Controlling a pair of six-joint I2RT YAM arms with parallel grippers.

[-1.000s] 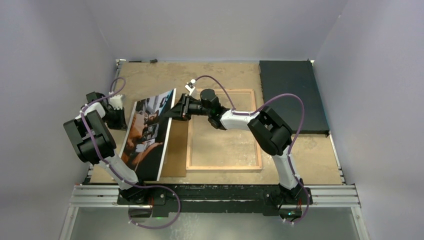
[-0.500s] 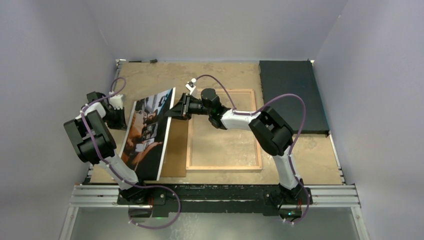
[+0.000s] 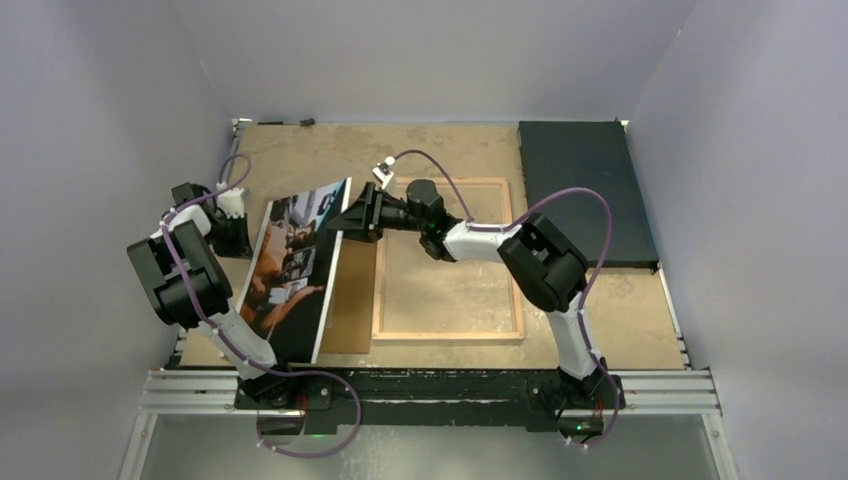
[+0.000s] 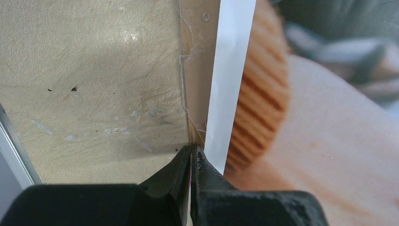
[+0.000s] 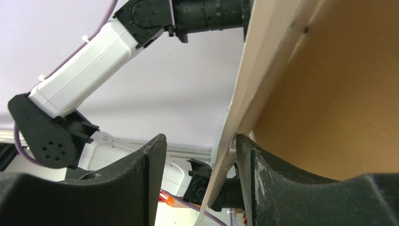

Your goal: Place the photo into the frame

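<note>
The photo (image 3: pixel 292 268), a dark glossy print with a white border (image 4: pixel 230 84), stands tilted over the left of the table, its right side raised. My left gripper (image 3: pixel 248 236) is shut beside the photo's left edge, the jaws pinched together (image 4: pixel 191 149). My right gripper (image 3: pixel 346 221) is at the photo's upper right edge, open. That pale edge (image 5: pixel 254 80) runs between its fingers and rests against the right finger (image 5: pixel 249 160); the gap (image 5: pixel 200 139) is otherwise bare. The frame (image 3: pixel 449 334) lies flat on its front at mid-table, wood back up.
A plain brown backing board (image 3: pixel 354 300) lies under the photo's right side, against the frame's left rail. A black mat (image 3: pixel 585 190) lies at the back right. Pale grey walls close in on both sides. The arm bases sit on the rail (image 3: pixel 430 385) at the near edge.
My right gripper's jaws have spread apart and released the photo's right edge. The photo and the left gripper have barely moved.
</note>
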